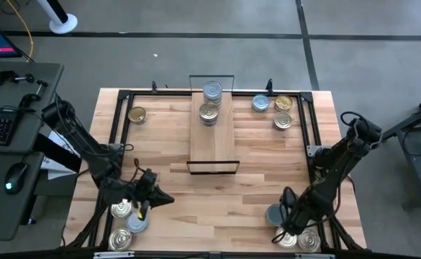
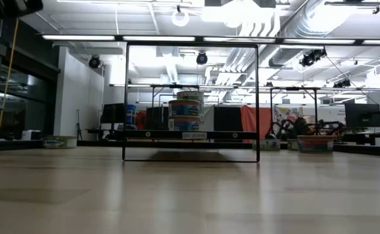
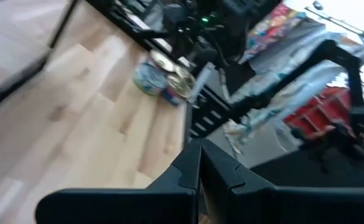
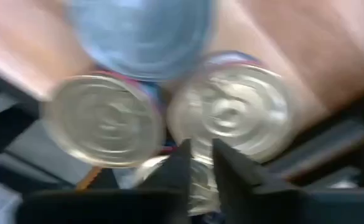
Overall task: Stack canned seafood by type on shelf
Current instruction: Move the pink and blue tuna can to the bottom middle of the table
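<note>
The shelf is a light-wood plank with black wire frames at its short ends, lying mid-table. At its far end stand two stacks of tins, one topped silver-blue and one gold, one behind the other in the low view. Three tins sit at the near-left corner. My left gripper hovers beside them, shut. My right gripper is over four tins at the near-right corner: one blue-topped, three silver-gold. Its fingers stand a narrow gap apart.
A gold tin sits at the far left. Three more tins sit at the far right. Black frame rails run along the table's sides. Bare wood lies between the shelf and the near edge.
</note>
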`<control>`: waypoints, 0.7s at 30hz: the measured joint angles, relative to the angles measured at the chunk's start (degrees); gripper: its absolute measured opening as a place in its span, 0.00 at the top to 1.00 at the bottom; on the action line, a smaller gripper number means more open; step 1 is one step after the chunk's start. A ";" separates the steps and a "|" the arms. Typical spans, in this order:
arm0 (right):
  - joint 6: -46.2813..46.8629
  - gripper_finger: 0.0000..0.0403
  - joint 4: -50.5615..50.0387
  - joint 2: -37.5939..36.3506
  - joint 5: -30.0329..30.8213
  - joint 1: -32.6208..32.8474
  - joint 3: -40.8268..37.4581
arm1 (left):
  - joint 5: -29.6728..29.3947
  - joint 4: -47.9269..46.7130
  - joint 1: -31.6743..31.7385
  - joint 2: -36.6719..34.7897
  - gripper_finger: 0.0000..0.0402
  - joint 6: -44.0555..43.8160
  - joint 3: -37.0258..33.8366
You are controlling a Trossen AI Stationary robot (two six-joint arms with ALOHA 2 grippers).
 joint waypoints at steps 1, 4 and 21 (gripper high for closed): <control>0.08 0.95 -1.45 0.02 -0.52 0.00 0.00 | -0.70 -0.35 0.36 0.32 1.00 0.00 0.00; 0.30 0.96 -3.88 0.16 -1.02 -0.34 0.00 | -2.04 -2.13 1.31 1.19 1.00 -0.50 -0.01; -0.76 1.00 -3.79 8.13 -7.63 -1.05 0.00 | -1.86 -2.26 3.44 4.30 1.00 -1.05 0.00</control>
